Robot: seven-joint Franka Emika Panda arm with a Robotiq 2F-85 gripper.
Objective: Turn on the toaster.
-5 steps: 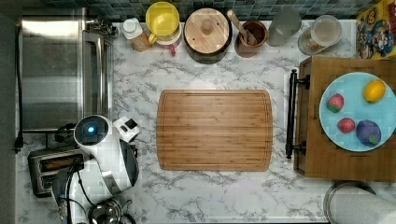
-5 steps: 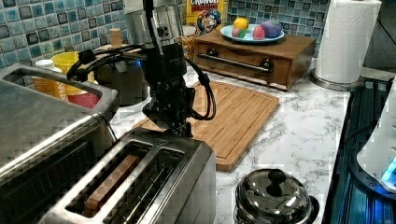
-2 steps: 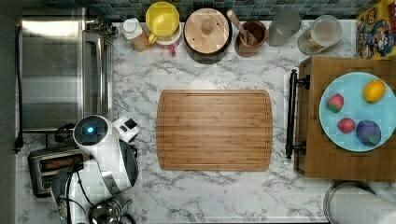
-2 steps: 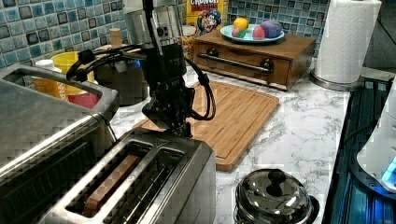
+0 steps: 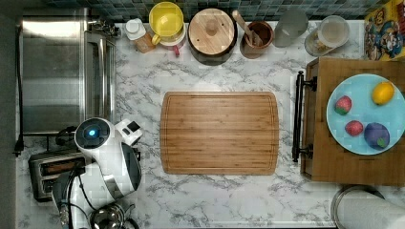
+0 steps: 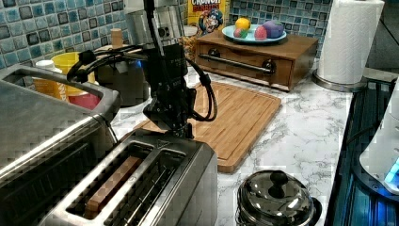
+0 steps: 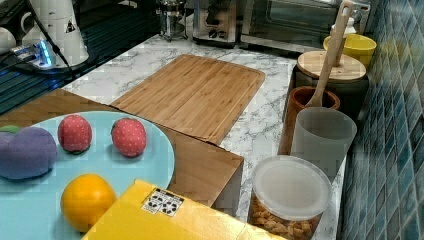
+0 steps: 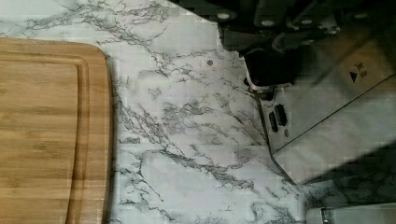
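The toaster (image 6: 136, 188) stands on the marble bench (image 6: 301, 136) right beside the pincer (image 6: 176, 129), whose tip sits at the toaster's far end in the left view, seemingly at the lever knob, though contact is hard to judge. The pincer is pressed nearly together. In the top view the arm hides much of the toaster (image 5: 47, 171). Just beside the pincer lies the wooden cutting board (image 6: 235, 113); the toaster oven (image 6: 42, 141) stands close alongside, and a small steel pot (image 6: 275, 202) sits near the toaster's other side.
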